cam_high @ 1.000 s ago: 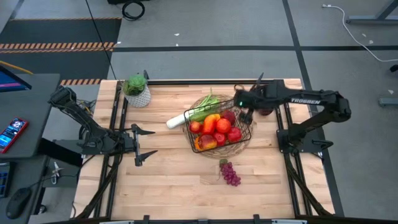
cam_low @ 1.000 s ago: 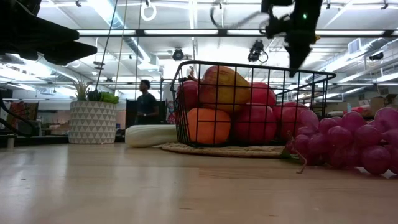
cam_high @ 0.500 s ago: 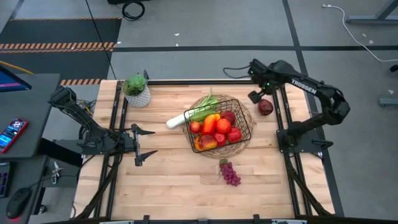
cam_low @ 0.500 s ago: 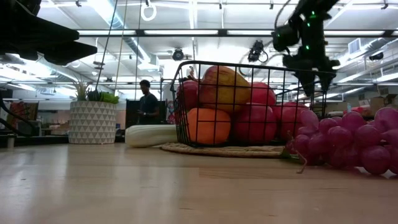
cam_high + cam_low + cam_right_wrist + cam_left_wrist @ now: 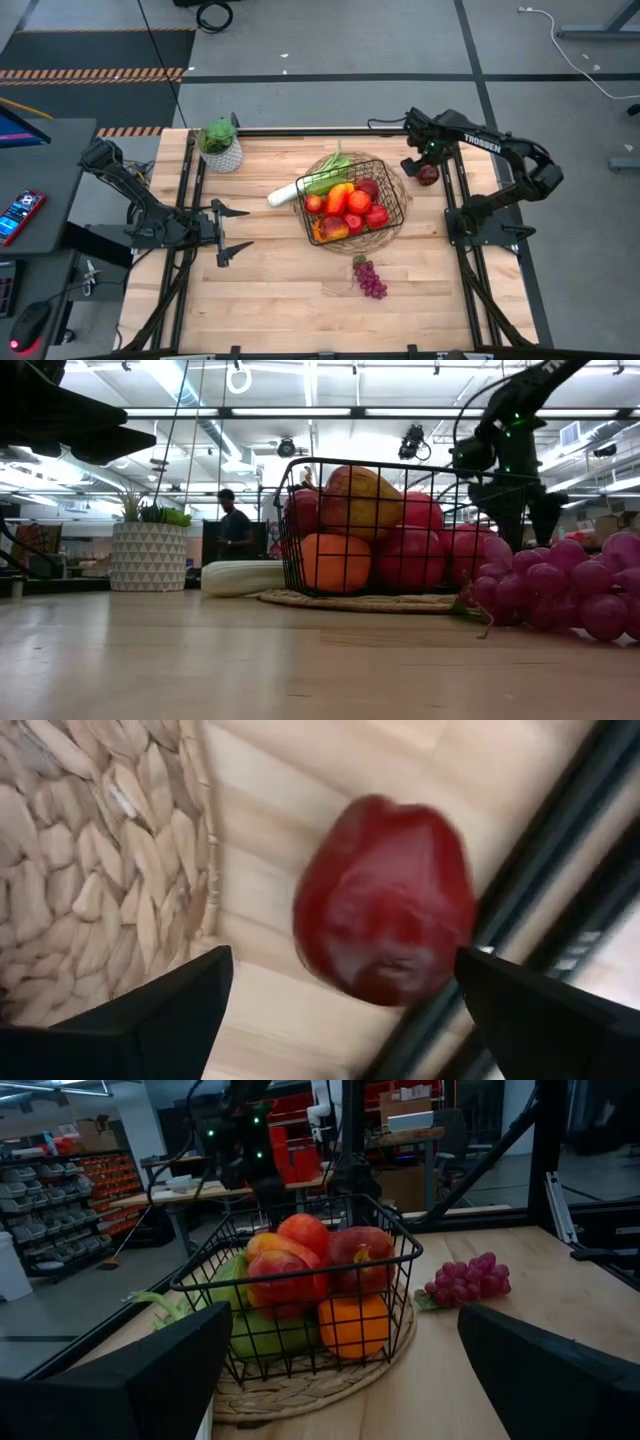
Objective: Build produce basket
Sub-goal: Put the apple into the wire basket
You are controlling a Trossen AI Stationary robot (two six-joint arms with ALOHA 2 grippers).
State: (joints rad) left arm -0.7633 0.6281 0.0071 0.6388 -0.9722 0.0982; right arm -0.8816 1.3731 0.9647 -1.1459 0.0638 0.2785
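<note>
**benchbot:** Three pieces of produce are not in the basket (image 5: 352,203) yet, going by the high view: a dark red apple (image 5: 427,173) on the bare wood at the far right, just beside the table's right rail, the grapes (image 5: 371,279) lying nearer, well apart from it, and a long white-and-green stalk beside the basket. The right gripper (image 5: 418,160) sits directly over that apple, so that arm is clearly the closer one. The left gripper (image 5: 232,229) is parked way over at the left edge, fingers spread, holding nothing.

**wirefan:** Does the low view add anything?

**benchbot:** Not much. The right gripper (image 5: 518,510) hangs behind the basket (image 5: 400,525), fingers pointing down and spread. I can't see the apple there; the basket and grapes (image 5: 560,585) block it.

**wirefan:** Left wrist?

**benchbot:** Just the full basket (image 5: 300,1300) on its wicker mat (image 5: 330,1375), grapes (image 5: 465,1278) off to one side, and the other arm far behind it. Nothing between its own fingers.

**wirefan:** And the right wrist?

**benchbot:** That's the money shot. The apple (image 5: 385,900) sits dead centre between the two open fingers (image 5: 150,1010), untouched, with the mat (image 5: 100,850) edge on one side and the dark rail on the other. It's roundish, so no real long axis to line up with. My guess is it only needs to come straight down and close.
</note>
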